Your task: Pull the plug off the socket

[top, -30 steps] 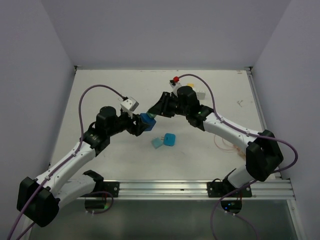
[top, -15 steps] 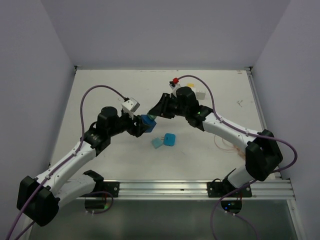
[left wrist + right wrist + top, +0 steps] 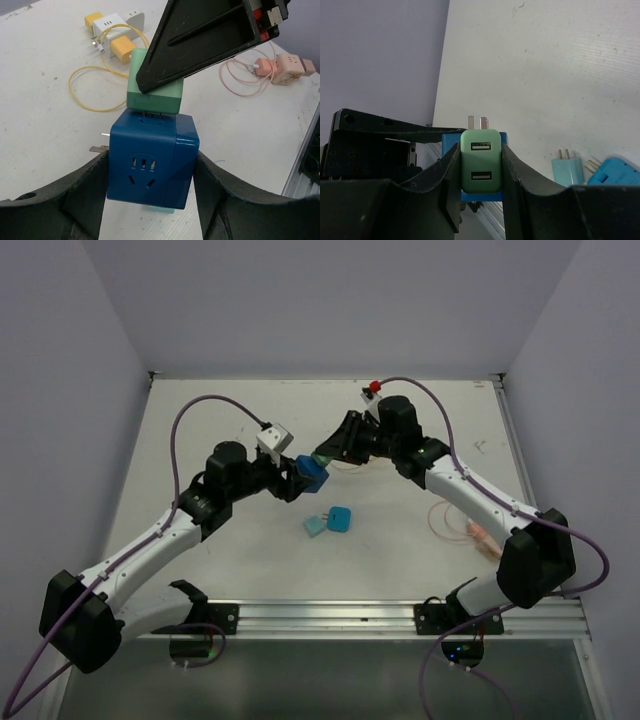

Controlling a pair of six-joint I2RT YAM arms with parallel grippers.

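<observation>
2 tools met over the counter (image 3: 250,540), with their load held clear of it. At the left, the left tool (image 3: 150,175) was clamped on the blue socket cube (image 3: 150,160), 1 finger pressed to each side face. On the cube's top face sat the green plug (image 3: 157,97), its pins showing in a thin gap but entering the cube. The right tool (image 3: 481,172) pinched that plug by its 2 flanks.

I judged the task under way but unfinished. Both grips were set and the plug looked partly drawn, so a clean pull apart was left. How deep the pins sat could not be made out, and the right tool's body hid much of the plug from the left wrist camera. Farther right, a pink adapter (image 3: 287,67) lay on the counter with its looped cable.
</observation>
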